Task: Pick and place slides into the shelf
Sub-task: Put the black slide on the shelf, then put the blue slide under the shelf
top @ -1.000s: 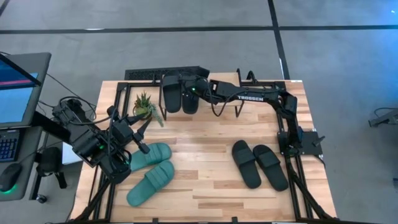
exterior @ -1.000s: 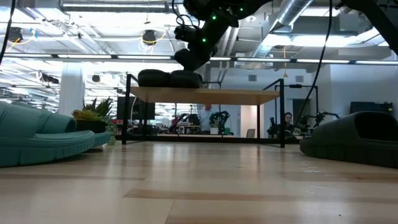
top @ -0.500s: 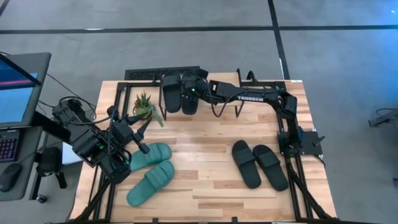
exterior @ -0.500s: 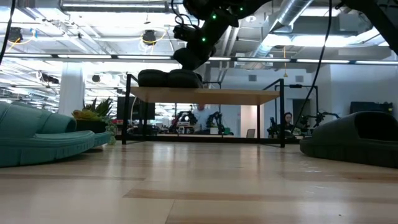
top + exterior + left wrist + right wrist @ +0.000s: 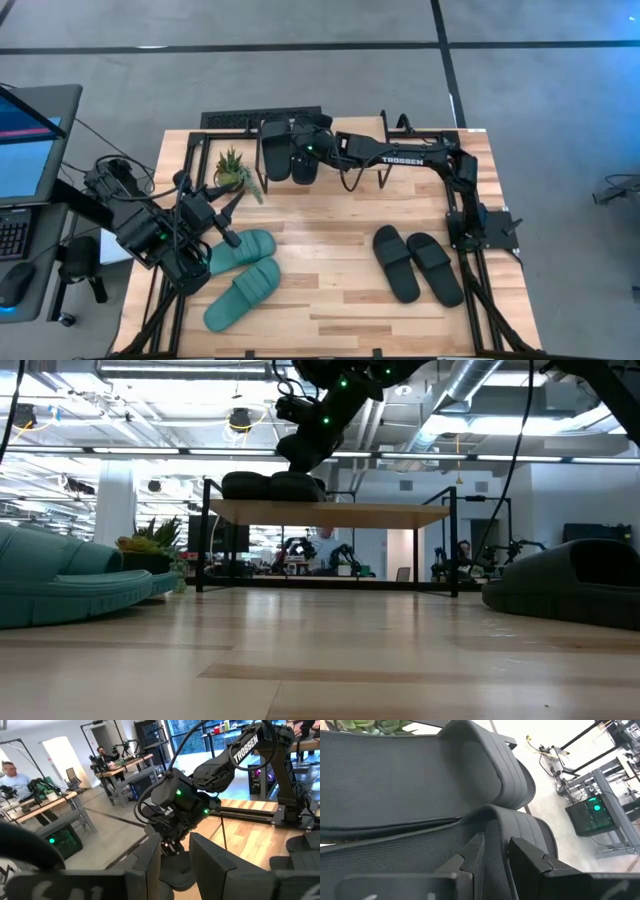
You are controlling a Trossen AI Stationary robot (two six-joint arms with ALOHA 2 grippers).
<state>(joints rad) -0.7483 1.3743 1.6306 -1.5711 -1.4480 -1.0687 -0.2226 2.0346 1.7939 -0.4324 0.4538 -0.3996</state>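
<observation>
Shelf [image 5: 330, 150]: low rack at the table's far edge, light wooden top board on thin black legs. Two black slides [image 5: 290, 150] lie side by side flat on its top at the left end. Two teal slides [image 5: 240, 272] lie on the table front-left, near each other. Two black slides [image 5: 418, 262] front-right, side by side, soles down.

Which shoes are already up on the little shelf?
The two black slides side by side on the shelf; the other black and teal pairs lie on the table.

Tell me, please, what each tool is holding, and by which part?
Nothing: the right tool stands open above the black rubber slides on the shelf; the left tool is empty.
</observation>
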